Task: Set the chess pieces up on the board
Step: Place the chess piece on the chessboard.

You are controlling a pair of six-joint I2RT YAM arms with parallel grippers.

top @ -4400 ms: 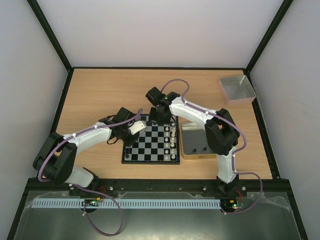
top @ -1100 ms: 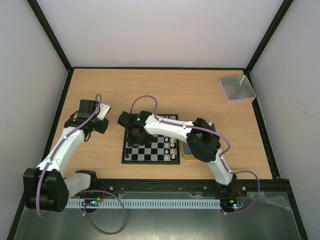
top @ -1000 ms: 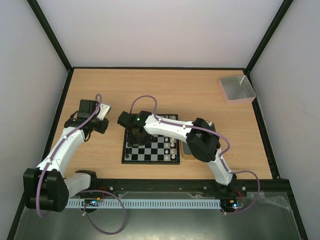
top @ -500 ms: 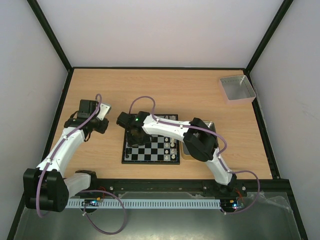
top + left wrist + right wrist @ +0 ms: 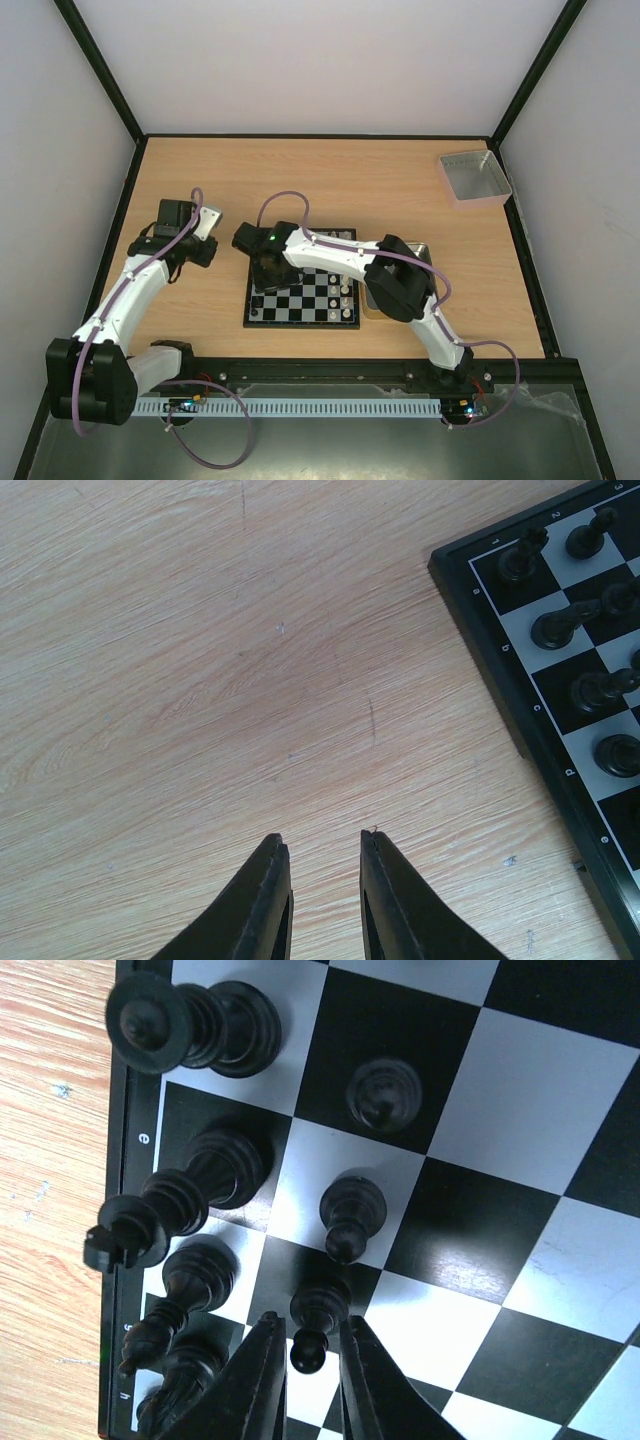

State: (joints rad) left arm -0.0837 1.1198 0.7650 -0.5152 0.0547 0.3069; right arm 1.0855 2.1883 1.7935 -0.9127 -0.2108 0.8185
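The right pincer (image 5: pixel 309 1322) has its two fingers narrowly apart with a black pawn (image 5: pixel 312 1332) between them. Whether the pads press on it or stand just clear I cannot tell. The pawn stands upright on a square of the chessboard (image 5: pixel 520 1120), head toward the wrist camera, so its long axis runs straight up between the fingers. I judge the coming move should follow that axis, since any sideways drift would tip the pawn. Straight ahead of the fingertips two more black pawns (image 5: pixel 350 1212) continue the same line, and beside that line taller black pieces (image 5: pixel 205 1175) crowd the rim. The left pincer (image 5: pixel 322 838) hangs slightly parted and empty over bare tabletop (image 5: pixel 200 680), with the board ahead and to its right, so the right arm is the nearer one.
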